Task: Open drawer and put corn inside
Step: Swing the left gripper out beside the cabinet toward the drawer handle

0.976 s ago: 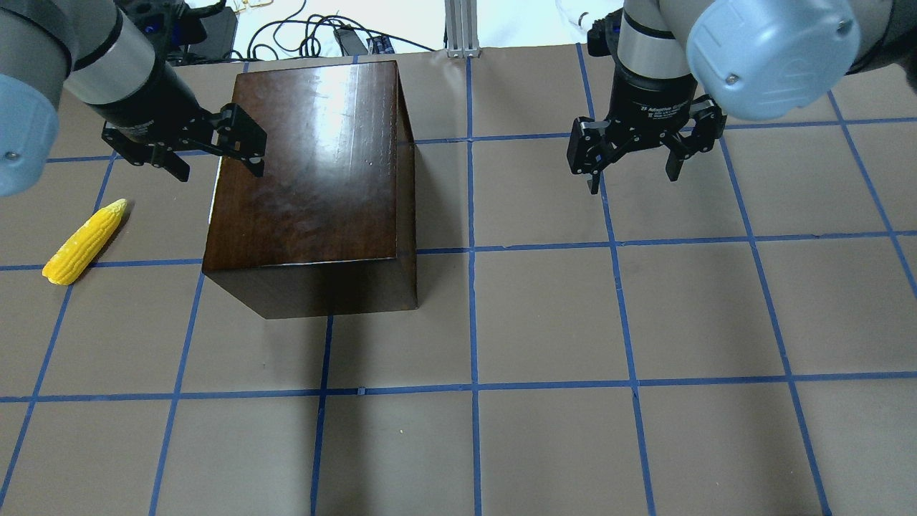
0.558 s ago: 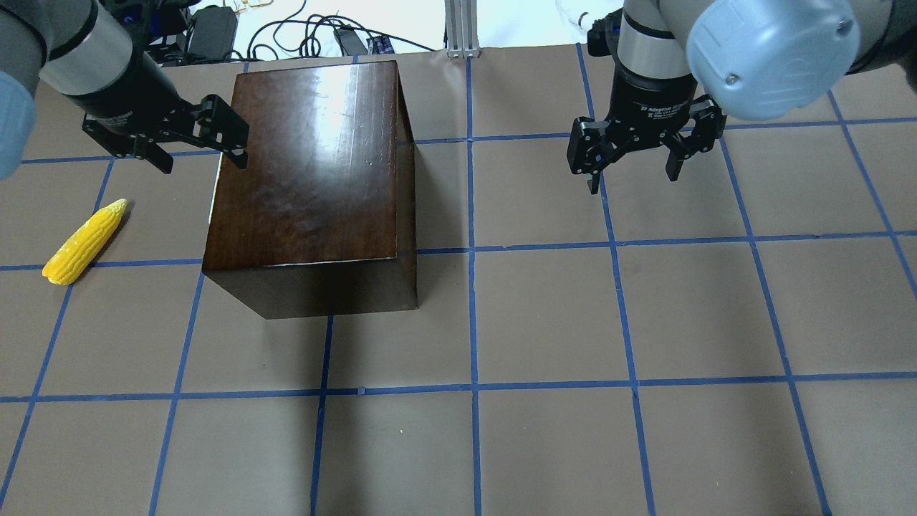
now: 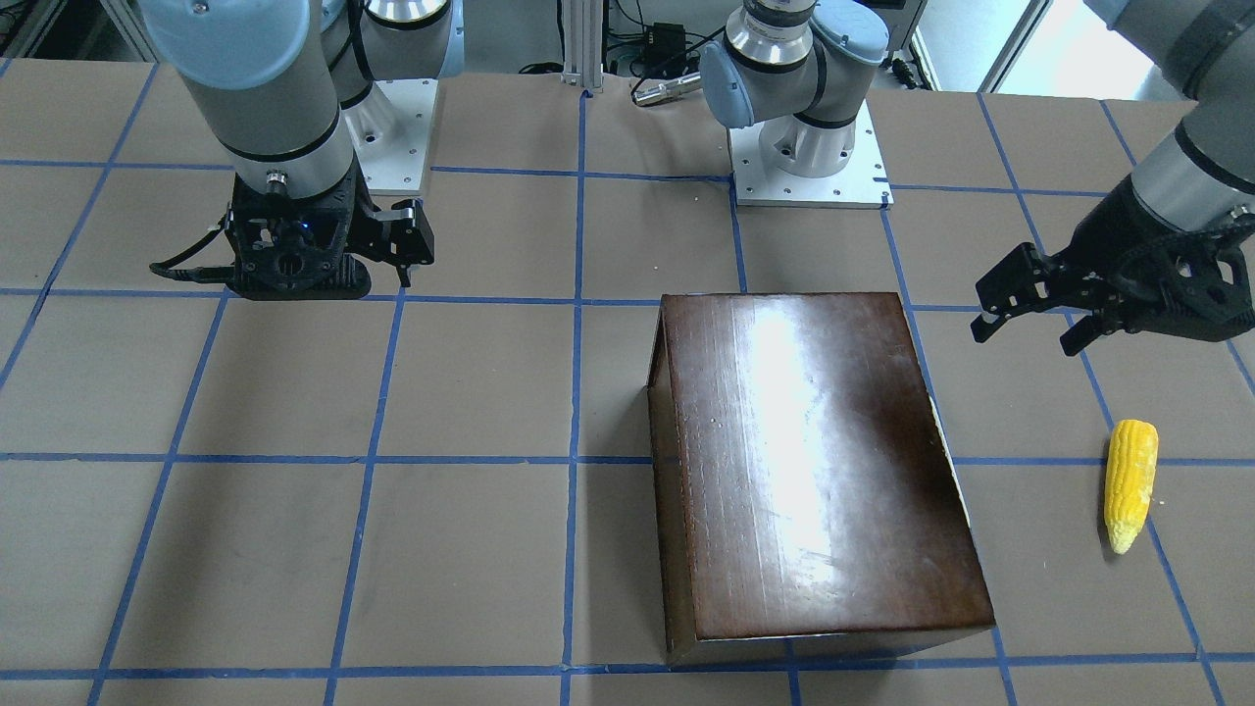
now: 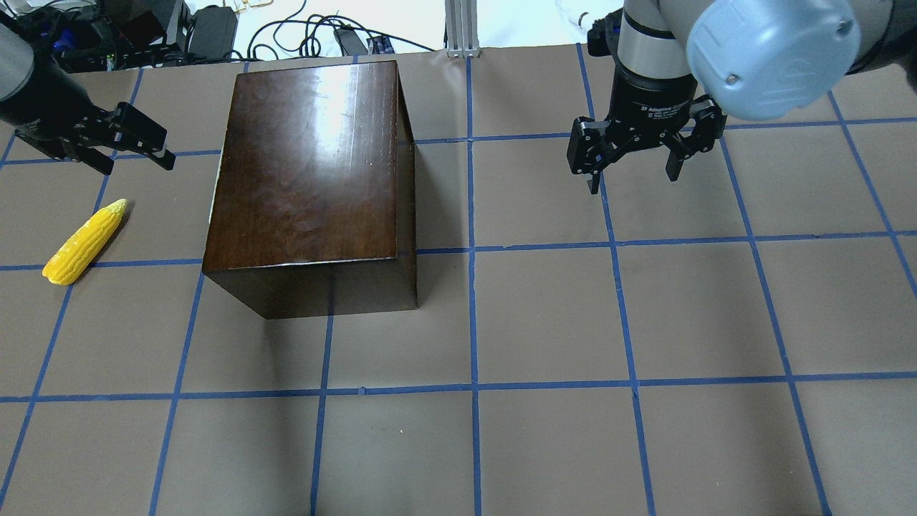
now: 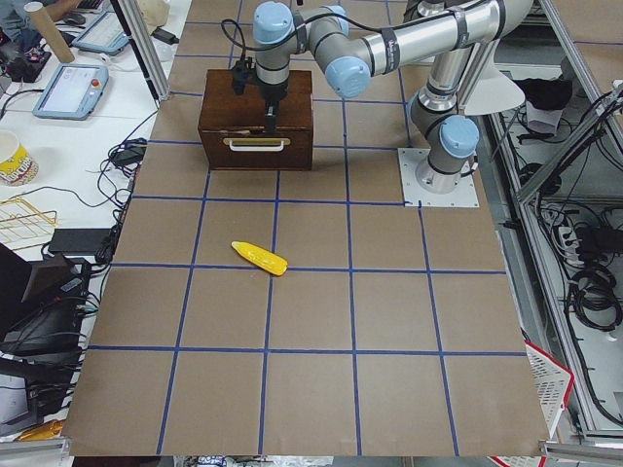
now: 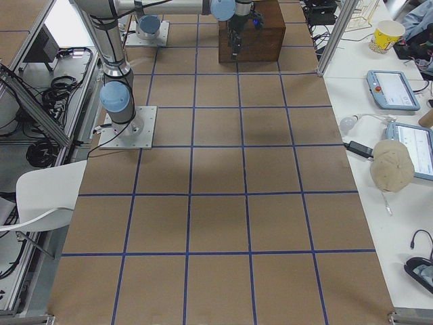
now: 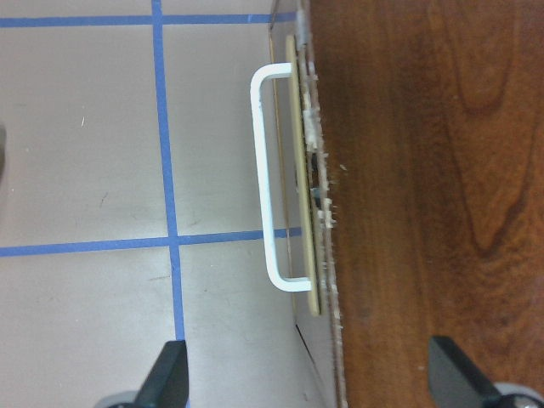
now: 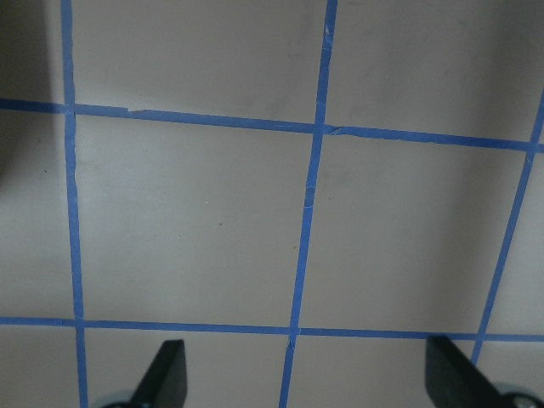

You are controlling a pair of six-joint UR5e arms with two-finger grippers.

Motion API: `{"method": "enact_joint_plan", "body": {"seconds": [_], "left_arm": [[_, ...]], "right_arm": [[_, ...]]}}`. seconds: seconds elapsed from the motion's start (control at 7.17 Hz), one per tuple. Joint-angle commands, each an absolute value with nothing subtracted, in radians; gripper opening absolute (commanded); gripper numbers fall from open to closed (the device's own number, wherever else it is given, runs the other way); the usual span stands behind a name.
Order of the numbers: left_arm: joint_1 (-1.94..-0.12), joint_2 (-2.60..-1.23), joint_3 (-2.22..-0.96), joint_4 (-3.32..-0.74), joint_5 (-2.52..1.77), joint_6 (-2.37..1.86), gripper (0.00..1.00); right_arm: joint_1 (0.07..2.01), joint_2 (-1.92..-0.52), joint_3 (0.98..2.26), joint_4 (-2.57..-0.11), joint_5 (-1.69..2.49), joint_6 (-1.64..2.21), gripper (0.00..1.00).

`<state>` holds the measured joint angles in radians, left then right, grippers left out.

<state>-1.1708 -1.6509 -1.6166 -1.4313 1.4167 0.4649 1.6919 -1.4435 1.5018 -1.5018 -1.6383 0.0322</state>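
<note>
The glossy dark-brown box (image 4: 308, 158) stands left of the table's middle, but right of it in the front-facing view (image 3: 814, 461). Its drawer is shut. The drawer's front faces my left and carries a white handle (image 7: 268, 178), also seen from the left end (image 5: 258, 144). The yellow corn (image 4: 84, 242) lies on the table left of the box, but right of it in the front-facing view (image 3: 1129, 485). My left gripper (image 4: 136, 161) is open and empty, in the air left of the box and beyond the corn. My right gripper (image 4: 634, 179) is open and empty, over bare table right of the box.
Cables and power gear (image 4: 322, 36) and an aluminium post (image 4: 462, 29) lie past the table's far edge. The two arm base plates (image 3: 809, 167) sit on the robot's side. Blue tape lines grid the brown table.
My left gripper has moved left, from over the box's left top edge to out over the table beyond the corn. The right arm, box and corn have not moved.
</note>
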Motion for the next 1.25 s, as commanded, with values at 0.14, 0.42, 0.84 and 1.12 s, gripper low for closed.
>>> {"method": "enact_joint_plan", "body": {"seconds": [0.14,0.42,0.84,1.12], "left_arm": [[-1.118,-1.741,-1.611,-1.398,1.413,0.489,1.0],[-1.118,-1.788,-1.618,-1.332,1.41,0.422,1.0],[-1.118,-1.845,-1.62,-1.301,1.324,0.422,1.0],[-1.118,-1.879,-1.618,-1.301,1.319,0.416,1.0]], "right_arm": [[1.692,-1.443,1.502,-1.502,-1.638,0.032,1.0],[1.692,-1.443,1.502,-1.502,-1.638,0.032,1.0],[1.692,-1.443,1.502,-1.502,-1.638,0.032,1.0],[1.692,-1.443,1.502,-1.502,-1.637,0.032,1.0]]}}
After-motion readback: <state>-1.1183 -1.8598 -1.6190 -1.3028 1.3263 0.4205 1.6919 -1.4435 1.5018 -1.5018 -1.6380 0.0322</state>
